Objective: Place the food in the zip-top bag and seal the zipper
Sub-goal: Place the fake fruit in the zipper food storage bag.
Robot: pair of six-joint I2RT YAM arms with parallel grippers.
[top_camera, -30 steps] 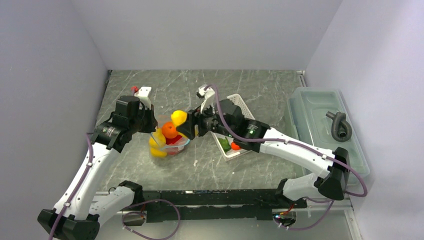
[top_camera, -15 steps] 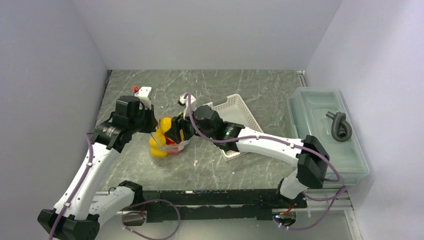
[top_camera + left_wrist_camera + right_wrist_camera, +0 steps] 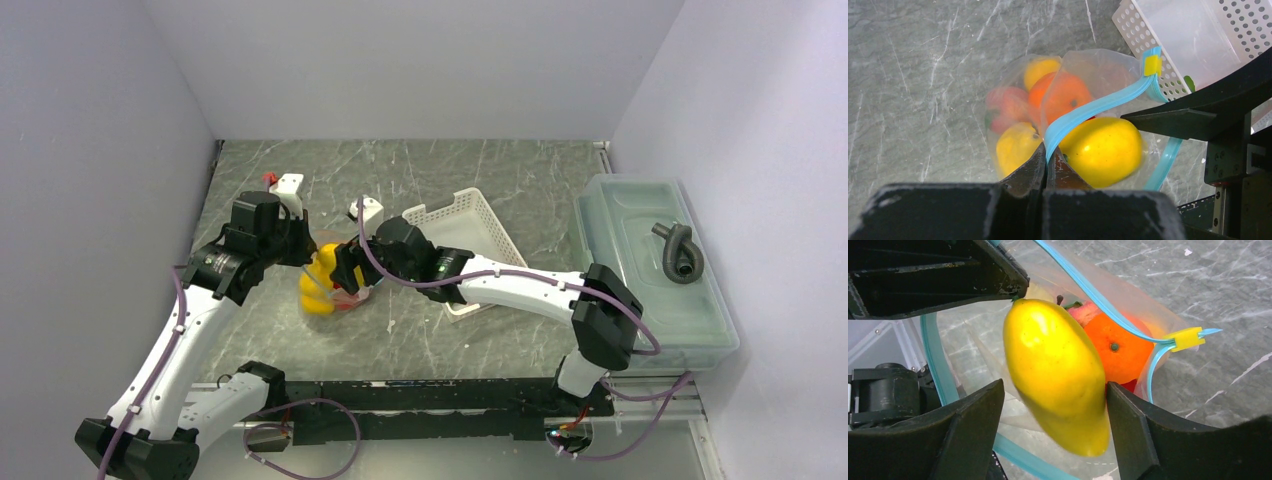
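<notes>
At the mouth of the zip-top bag (image 3: 1013,105), my left gripper (image 3: 1045,156) clamps the zipper (image 3: 1098,102). My right gripper (image 3: 1054,390) stands parted around the lemon (image 3: 1048,345) inside that mouth, one side clear. Expect the lemon to be light, rigid and slippery: grip its midsection. The bag film looks soft: hold the strip.

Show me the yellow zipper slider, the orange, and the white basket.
zipper slider (image 3: 1189,338), right wrist view, middle of the yellow tab.
orange (image 3: 1118,357), right wrist view, its skin just below the stem dimple.
white basket (image 3: 470,222), top external view, bare floor inside it.
</notes>
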